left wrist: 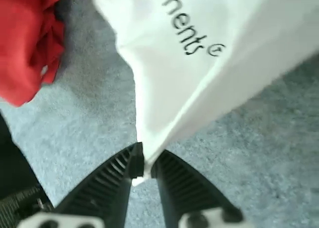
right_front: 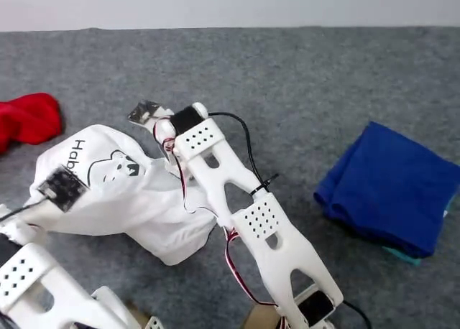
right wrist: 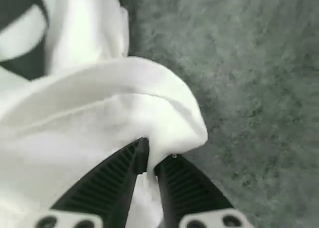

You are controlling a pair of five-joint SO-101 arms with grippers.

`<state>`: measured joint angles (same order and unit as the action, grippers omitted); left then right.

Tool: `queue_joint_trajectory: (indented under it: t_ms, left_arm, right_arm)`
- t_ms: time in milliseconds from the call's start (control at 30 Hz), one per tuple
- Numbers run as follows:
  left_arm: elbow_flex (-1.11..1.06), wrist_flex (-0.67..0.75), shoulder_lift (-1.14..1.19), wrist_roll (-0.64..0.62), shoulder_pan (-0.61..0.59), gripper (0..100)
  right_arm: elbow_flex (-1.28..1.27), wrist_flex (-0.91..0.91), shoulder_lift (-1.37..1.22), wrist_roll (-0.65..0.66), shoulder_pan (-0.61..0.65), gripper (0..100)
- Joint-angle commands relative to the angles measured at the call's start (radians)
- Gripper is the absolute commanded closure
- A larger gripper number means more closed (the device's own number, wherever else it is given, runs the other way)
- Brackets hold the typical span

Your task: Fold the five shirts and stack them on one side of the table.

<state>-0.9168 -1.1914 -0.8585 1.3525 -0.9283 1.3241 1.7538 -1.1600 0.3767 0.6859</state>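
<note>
Slack is what the coming fold turns on. The white shirt [right_front: 122,200] lies crumpled on the grey table [right_front: 302,77], well apart from the folded blue shirt [right_front: 392,185], and it is held at two places. The left pincer [left wrist: 142,161] is closed tight on a thin edge of the white cloth at the end farthest from the blue shirt. The red shirt [right_front: 29,119] lies just beyond that end, with a strip of bare table between red and white. The right pincer [right wrist: 149,158] is likewise closed, gripping a rounded fold of the same shirt at a spot nearer the blue shirt than the left hold is. The shirt's long axis therefore seems to run roughly along the line from the red shirt toward the blue shirt, with most of the fabric bunched in a heap between the two holds. Judging from that, the next move calls for the two pincers to draw apart along this line and take out the wrinkles before any fold. The right arm is the nearer to the blue shirt, so carrying the finished fold over to it would likely fall to that arm.
</note>
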Motion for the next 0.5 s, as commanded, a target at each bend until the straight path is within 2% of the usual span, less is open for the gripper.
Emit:
queue_joint_trajectory:
  t_ms: [0,333,467]
  left_arm:
    - [0.102,0.028,-0.025,-0.16,-0.003,99]
    - [0.414,0.012,-0.025,-0.715,0.052,99]
    - [0.536,0.012,-0.025,-0.879,0.114,99]
  right_arm:
    - [0.021,0.041,0.209,0.034,-0.047,98.7]
    - [0.021,0.036,0.579,0.032,-0.176,98.7]
    - [0.021,0.033,0.723,0.034,-0.226,98.7]
